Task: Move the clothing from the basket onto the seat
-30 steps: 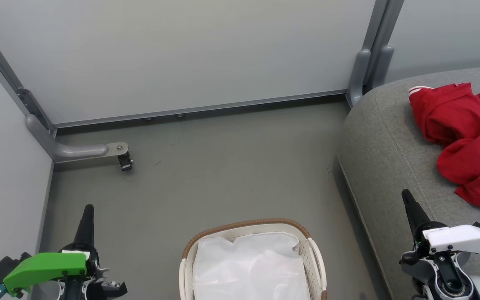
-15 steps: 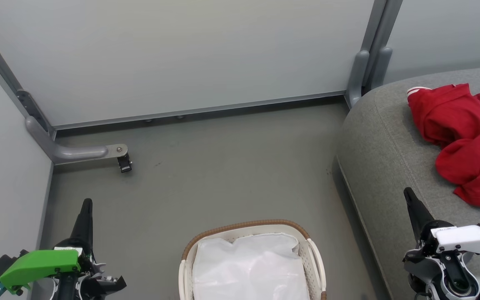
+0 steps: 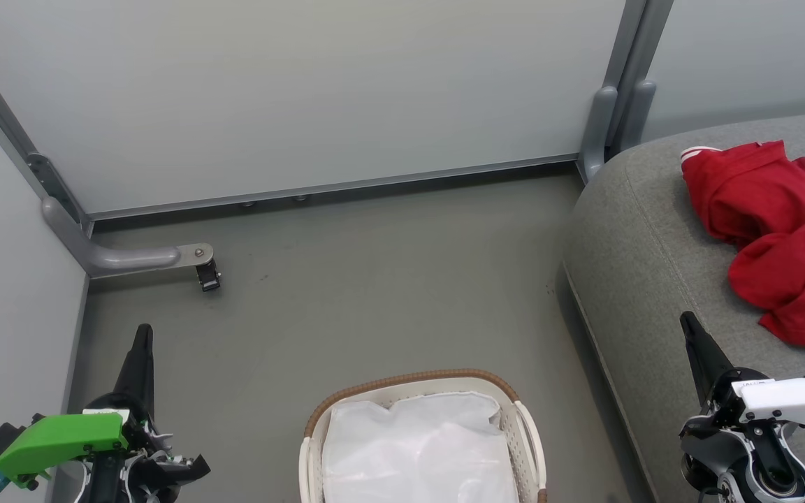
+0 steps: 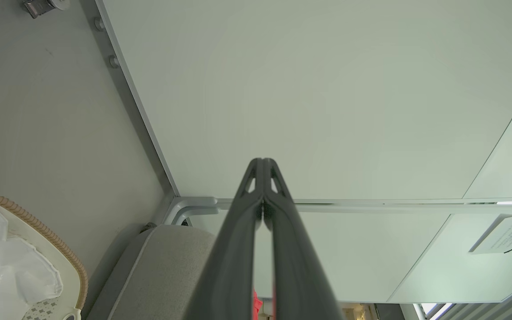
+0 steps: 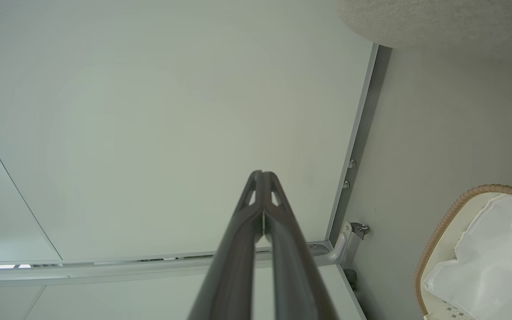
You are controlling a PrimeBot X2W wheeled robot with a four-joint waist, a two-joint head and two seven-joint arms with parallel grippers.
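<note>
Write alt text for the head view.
Red clothing lies crumpled on the grey seat at right; the basket at bottom centre holds a white liner. The left gripper and right gripper, fingers shut, hold nothing.

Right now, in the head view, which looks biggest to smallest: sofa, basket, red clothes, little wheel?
1. sofa
2. basket and red clothes: about alike, both cut off by the picture's edge
3. little wheel

The bottom edge of the head view cuts off the basket (image 3: 413,378), whose floor the white liner (image 3: 420,447) hides. The clothing (image 3: 773,209) and the seat (image 3: 647,265) run off its right edge. In the left wrist view, the print on a wall label (image 4: 502,233) is too small to read.
</note>
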